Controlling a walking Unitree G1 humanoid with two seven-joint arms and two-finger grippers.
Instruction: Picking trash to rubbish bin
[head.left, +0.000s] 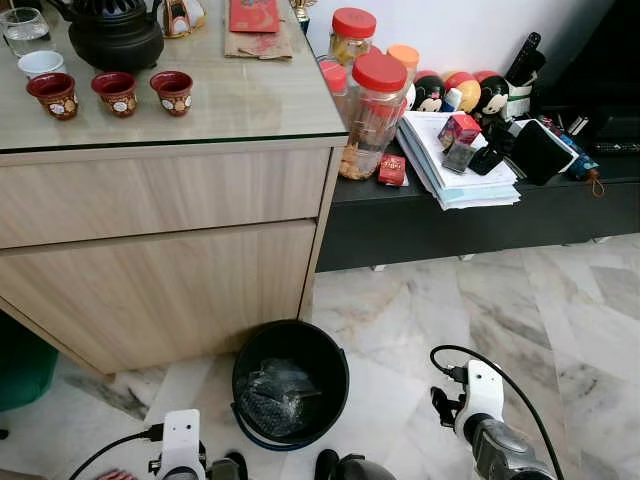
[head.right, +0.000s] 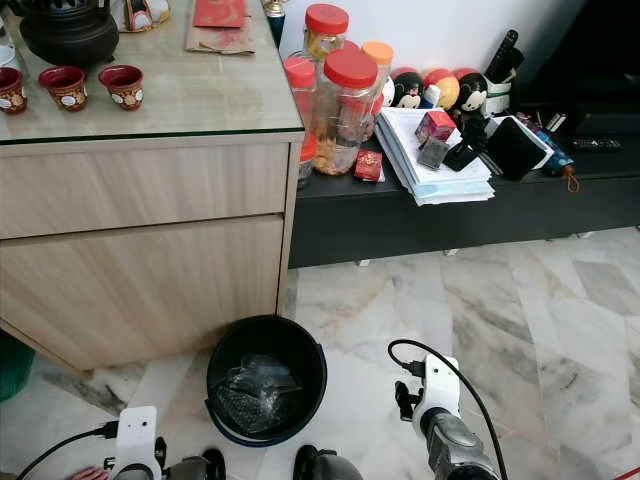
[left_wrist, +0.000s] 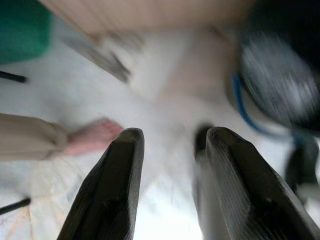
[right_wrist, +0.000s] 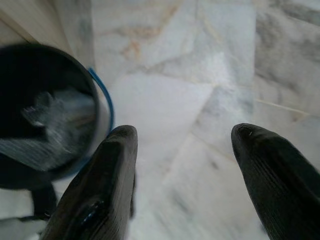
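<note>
Rubbish bin (head.left: 290, 385), black and round with clear crumpled plastic inside, stands on the marble floor (head.left: 520, 320) just beside the lower corner of a light wood cabinet (head.left: 160, 250); its blue handle (right_wrist: 104, 97) curves along the rim on the side facing the right gripper; open floor stretches from the bin toward the robot's right, bounded at the back by a low black shelf (head.left: 480, 215).

Left gripper (left_wrist: 170, 145) hangs low over the floor near the bin, its two black fingers apart with nothing between them; that view is blurred, with a pinkish object (left_wrist: 92, 137) and a green container (left_wrist: 22, 30) on the floor beyond.

Right gripper (right_wrist: 185, 140) hovers over bare marble beside the bin, fingers spread wide and empty.

On the glass-topped cabinet sit three red teacups (head.left: 115, 92), a black teapot (head.left: 112, 35) and a glass (head.left: 24, 28); red-lidded jars (head.left: 372, 110) and a stack of papers (head.left: 455, 170) crowd the shelf.
</note>
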